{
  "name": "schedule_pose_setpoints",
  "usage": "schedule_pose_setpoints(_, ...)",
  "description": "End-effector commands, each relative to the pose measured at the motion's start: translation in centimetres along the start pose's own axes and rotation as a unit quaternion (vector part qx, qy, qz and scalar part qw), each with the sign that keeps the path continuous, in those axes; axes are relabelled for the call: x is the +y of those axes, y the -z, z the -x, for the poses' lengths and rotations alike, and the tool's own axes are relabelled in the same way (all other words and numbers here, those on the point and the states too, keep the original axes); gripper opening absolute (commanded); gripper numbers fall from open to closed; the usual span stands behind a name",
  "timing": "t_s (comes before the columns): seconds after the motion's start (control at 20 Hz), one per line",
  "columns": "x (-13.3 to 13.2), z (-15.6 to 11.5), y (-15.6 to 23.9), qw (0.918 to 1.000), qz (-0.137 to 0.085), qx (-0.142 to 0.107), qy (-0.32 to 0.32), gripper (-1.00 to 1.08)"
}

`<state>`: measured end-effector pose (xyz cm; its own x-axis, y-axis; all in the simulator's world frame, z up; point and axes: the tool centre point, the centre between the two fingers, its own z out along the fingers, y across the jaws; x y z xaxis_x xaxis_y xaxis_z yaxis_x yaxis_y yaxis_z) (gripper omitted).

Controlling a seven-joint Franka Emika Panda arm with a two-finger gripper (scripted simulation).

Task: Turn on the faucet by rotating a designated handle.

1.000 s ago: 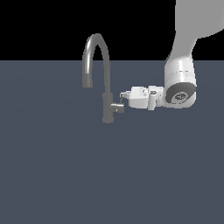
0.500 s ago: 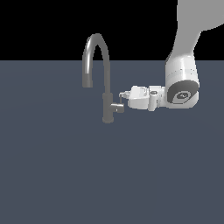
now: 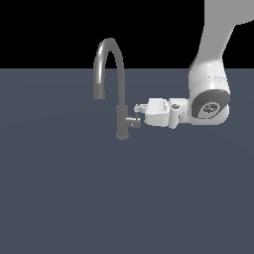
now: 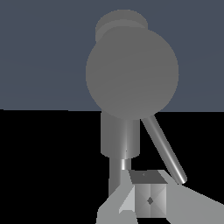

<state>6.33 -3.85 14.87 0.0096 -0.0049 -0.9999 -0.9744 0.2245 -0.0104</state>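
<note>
Now nearer, the jaws (image 3: 139, 113), opening not discernible, meet the handle (image 3: 132, 120) just ahead on the faucet (image 3: 120, 106), ready for turning.

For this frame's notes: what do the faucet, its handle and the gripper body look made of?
The faucet looks like brushed grey metal: a soft light streak runs along its arched spout and column. The handle has the same dull grey, so probably the same metal; its thin lever pin shows a pale highlight. The gripper body looks like glossy white plastic or painted casing. These are simulator renders, so the materials are only apparent.
</note>
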Motion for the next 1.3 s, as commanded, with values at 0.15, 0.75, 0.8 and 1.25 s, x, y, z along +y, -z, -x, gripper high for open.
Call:
schedule_pose_setpoints(0.15,1.0,-0.4,0.0,1.0,0.001,-0.001,-0.001,-1.0)
schedule_pose_setpoints(0.75,4.0,-2.9,0.0,1.0,0.002,-0.002,0.001,-1.0)
schedule_pose_setpoints(0.8,4.4,-3.5,0.0,1.0,0.002,-0.001,-0.001,-1.0)
schedule_pose_setpoints(1.25,4.7,-5.8,0.0,1.0,0.003,-0.003,0.003,-1.0)
